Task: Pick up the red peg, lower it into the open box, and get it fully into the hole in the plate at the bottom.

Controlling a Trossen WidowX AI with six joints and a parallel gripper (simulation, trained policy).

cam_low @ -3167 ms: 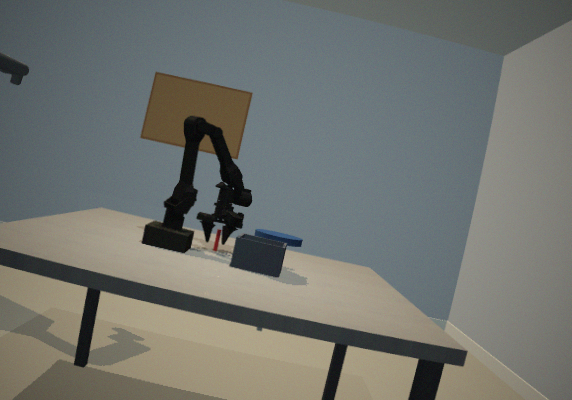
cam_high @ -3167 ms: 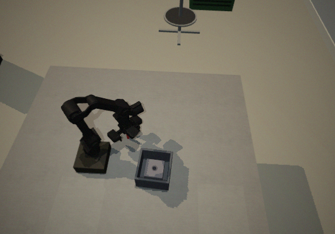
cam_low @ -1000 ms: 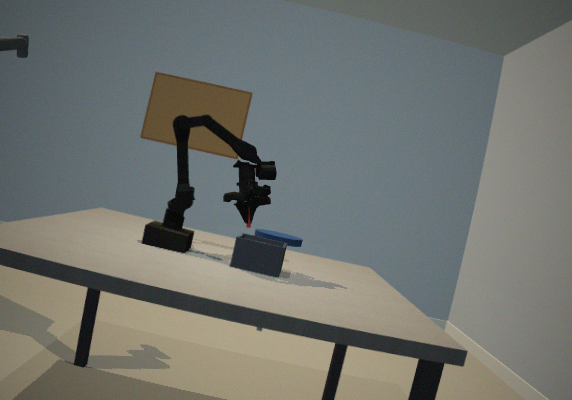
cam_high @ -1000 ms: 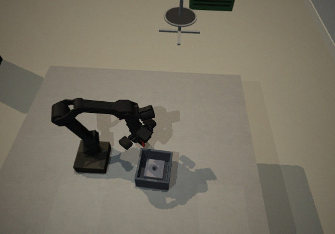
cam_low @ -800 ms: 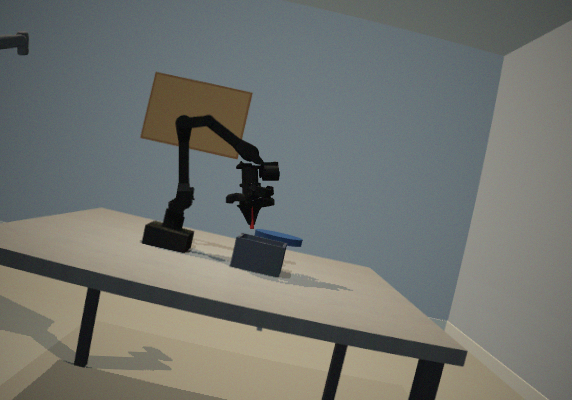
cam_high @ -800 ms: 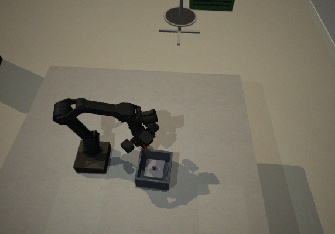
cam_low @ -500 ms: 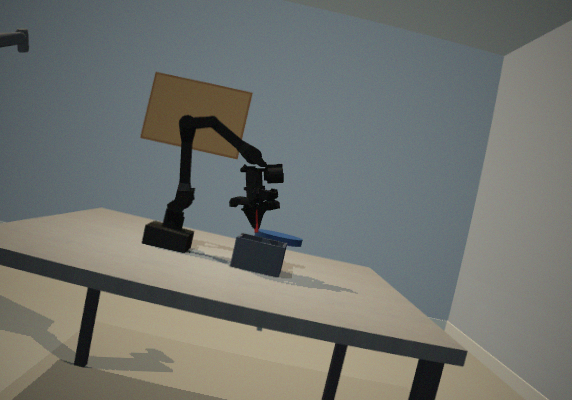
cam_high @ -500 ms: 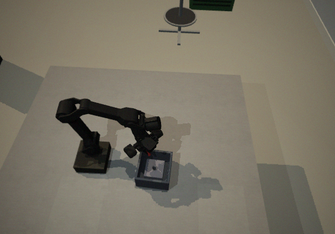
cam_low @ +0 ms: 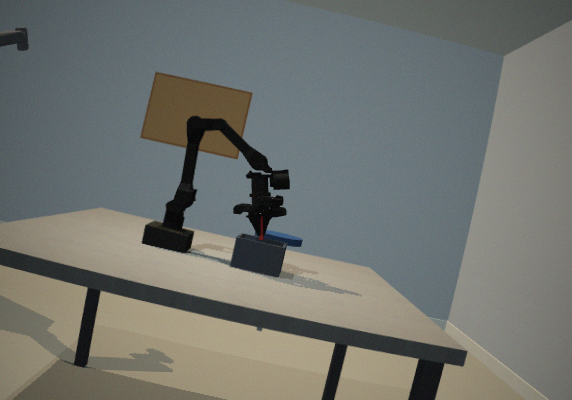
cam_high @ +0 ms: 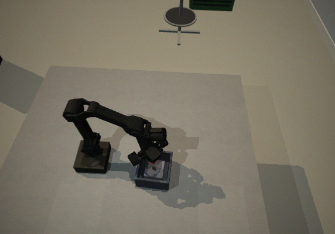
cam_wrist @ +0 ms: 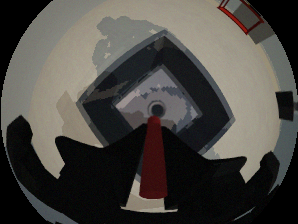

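Note:
The red peg (cam_low: 261, 227) (cam_wrist: 153, 165) stands near upright between the fingers of my gripper (cam_low: 261, 235) (cam_wrist: 153, 129), which is shut on it. In the top view only a small red bit of the peg (cam_high: 153, 162) shows below the gripper. The open grey box (cam_high: 152, 183) (cam_low: 258, 256) (cam_wrist: 216, 102) is under the gripper; the peg's lower end is at about the height of the box's rim. The light plate (cam_high: 159, 174) (cam_wrist: 145, 92) lies at the box's bottom. Its round hole (cam_high: 154, 168) (cam_wrist: 157, 109) shows just beyond the peg's tip in the wrist view.
The arm's base (cam_high: 92, 161) (cam_low: 167, 237) stands left of the box on the table (cam_high: 205, 99) (cam_low: 125, 255). The box's four walls surround the plate. A stool (cam_high: 180, 16) and a green cabinet (cam_high: 213, 0) stand on the floor beyond the table.

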